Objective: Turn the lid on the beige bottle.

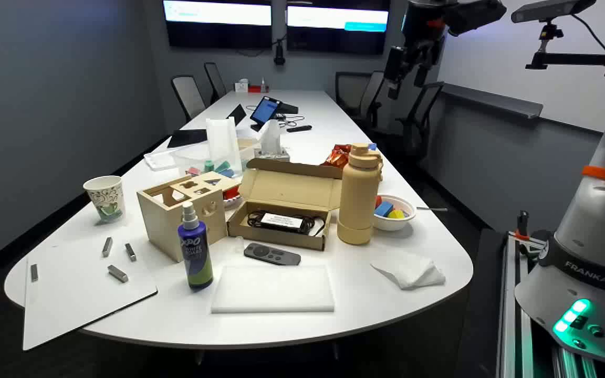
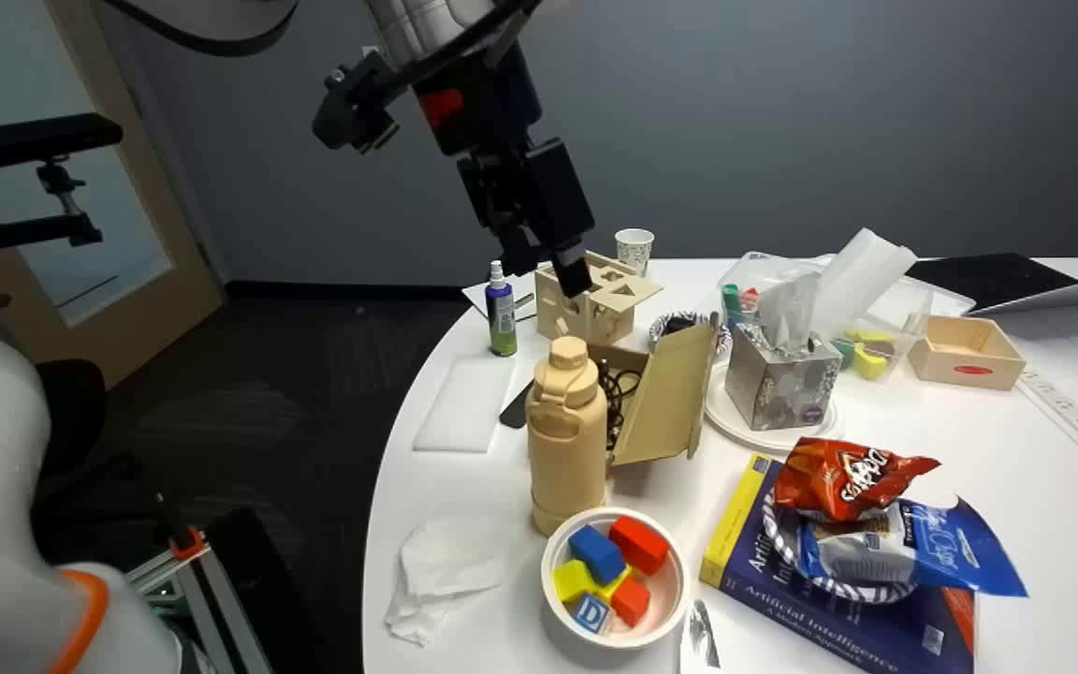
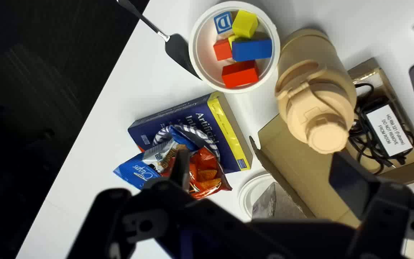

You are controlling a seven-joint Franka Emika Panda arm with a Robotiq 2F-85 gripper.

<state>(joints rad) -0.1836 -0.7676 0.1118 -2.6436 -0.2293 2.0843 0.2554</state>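
Note:
The beige bottle (image 1: 357,202) stands upright on the table beside the open cardboard box; it also shows in an exterior view (image 2: 569,459) and the wrist view (image 3: 309,54). Its lid (image 1: 359,149) is a small round cap of the same beige, on top of a wider collar with a carry loop; it faces the camera in the wrist view (image 3: 328,136) and shows in an exterior view (image 2: 568,352). My gripper (image 1: 407,86) is open and empty, high above the table and apart from the bottle. Its fingers (image 3: 262,167) are wide apart in the wrist view; it also shows in an exterior view (image 2: 546,267).
A white bowl of blocks (image 2: 679,613) stands close beside the bottle. The cardboard box (image 1: 292,181) holds a black cable. A book (image 2: 838,608) with snack bags, a tissue box (image 2: 782,384), a dark blue spray bottle (image 1: 196,254) and a wooden shape box (image 1: 181,220) stand around.

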